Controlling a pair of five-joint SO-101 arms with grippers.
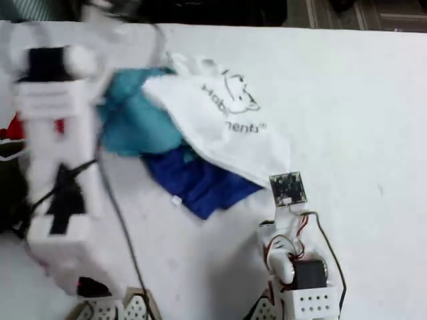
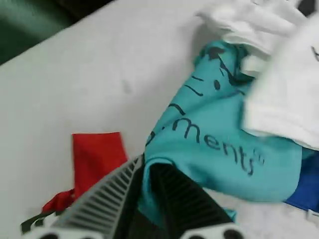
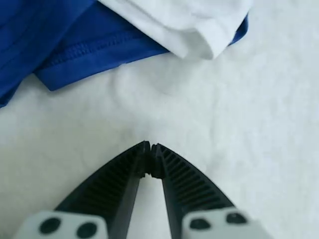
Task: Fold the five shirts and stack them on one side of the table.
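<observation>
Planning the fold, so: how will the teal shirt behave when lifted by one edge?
Likely floppy: the teal shirt lies bunched and creased. Probably light, being thin cloth. It may drag the white shirt lying over it.

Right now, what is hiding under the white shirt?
A teal shirt sticks out from under the white shirt on one side, and a blue shirt pokes out along its near edge. The white cloth covers the rest of both, so anything else beneath cannot be seen.

Four shirts in sight: white shirt (image 1: 220,127), teal shirt (image 1: 133,120), blue shirt (image 1: 200,181), red shirt (image 2: 97,154). Two end effectors: left end effector (image 2: 144,172), right end effector (image 3: 150,160). One surface (image 1: 360,100).
</observation>
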